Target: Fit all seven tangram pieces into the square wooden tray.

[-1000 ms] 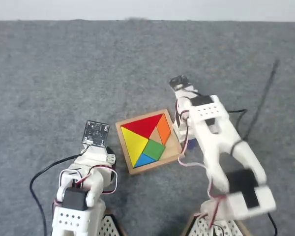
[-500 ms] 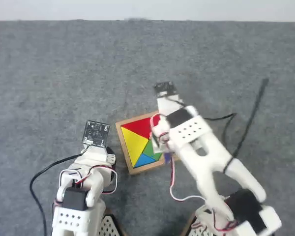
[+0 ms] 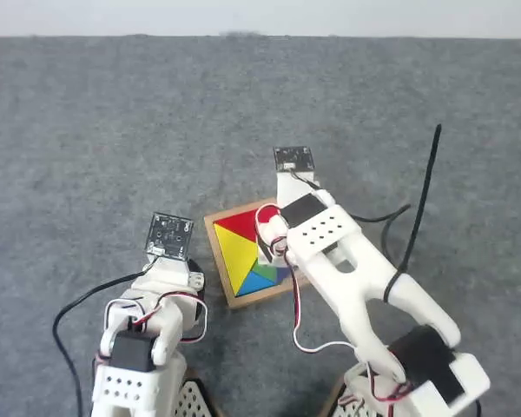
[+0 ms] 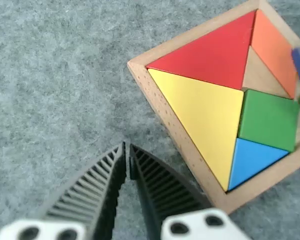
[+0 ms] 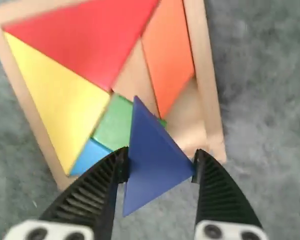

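The square wooden tray [image 3: 236,297] lies between the two arms. It holds a red triangle [image 4: 215,50], a yellow triangle [image 4: 205,110], a green square [image 4: 267,120], a light blue triangle [image 4: 250,157] and an orange piece [image 5: 167,55]. Bare wood [image 5: 187,120] shows beside the orange piece and between it and the red one. My right gripper [image 5: 160,162] is shut on a dark blue triangle [image 5: 152,160], held above the tray's green square and the bare corner. My left gripper [image 4: 126,150] is shut on nothing, over the carpet just off the tray's rim [image 4: 176,131].
Grey carpet [image 3: 113,130] covers the whole table, with open room on the far side and to the left. The right arm [image 3: 347,261] reaches across the tray's right half in the high view. A black cable [image 3: 421,200] rises beside it.
The right arm has swung left, from beside the tray's right edge to over the tray, carrying the dark blue triangle. The left arm has stayed still.
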Robot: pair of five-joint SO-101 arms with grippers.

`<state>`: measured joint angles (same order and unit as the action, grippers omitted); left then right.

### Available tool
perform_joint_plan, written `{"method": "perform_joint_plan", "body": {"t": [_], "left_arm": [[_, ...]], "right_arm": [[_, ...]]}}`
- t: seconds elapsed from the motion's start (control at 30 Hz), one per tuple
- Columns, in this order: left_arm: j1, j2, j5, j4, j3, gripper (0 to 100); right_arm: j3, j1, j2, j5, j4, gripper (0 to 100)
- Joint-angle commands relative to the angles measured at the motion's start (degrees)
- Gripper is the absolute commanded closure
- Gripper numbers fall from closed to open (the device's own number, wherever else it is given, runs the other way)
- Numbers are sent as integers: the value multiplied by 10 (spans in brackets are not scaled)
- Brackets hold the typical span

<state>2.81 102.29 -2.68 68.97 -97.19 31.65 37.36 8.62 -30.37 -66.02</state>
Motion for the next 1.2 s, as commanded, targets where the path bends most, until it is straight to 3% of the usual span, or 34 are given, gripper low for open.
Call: {"method": "perform_joint_plan", "body": {"t": [0.0, 0.2, 0.57, 0.67, 0.73, 0.87, 0.97, 1.17], "left_arm": [[1, 8, -7, 3, 7, 988], [1, 8, -7, 3, 7, 988], [1, 8, -7, 3, 7, 988], [1, 8, -7, 3, 7, 988], [1, 8, -7, 3, 7, 988], [1, 8, -7, 3, 7, 988], [1, 8, -7, 3, 7, 988], [1, 8, -7, 3, 7, 988]], "right_arm": [[-5, -2, 6, -5, 26, 845], [-3, -2, 6, -4, 19, 671], [-7, -8, 13, 0, 33, 670], [-6, -9, 12, 85, 60, 671], [-6, -10, 13, 158, 65, 717], [-3, -44, 35, 270, 90, 998], [26, -74, 78, 324, 91, 961], [199, -86, 252, 314, 174, 992]]}}
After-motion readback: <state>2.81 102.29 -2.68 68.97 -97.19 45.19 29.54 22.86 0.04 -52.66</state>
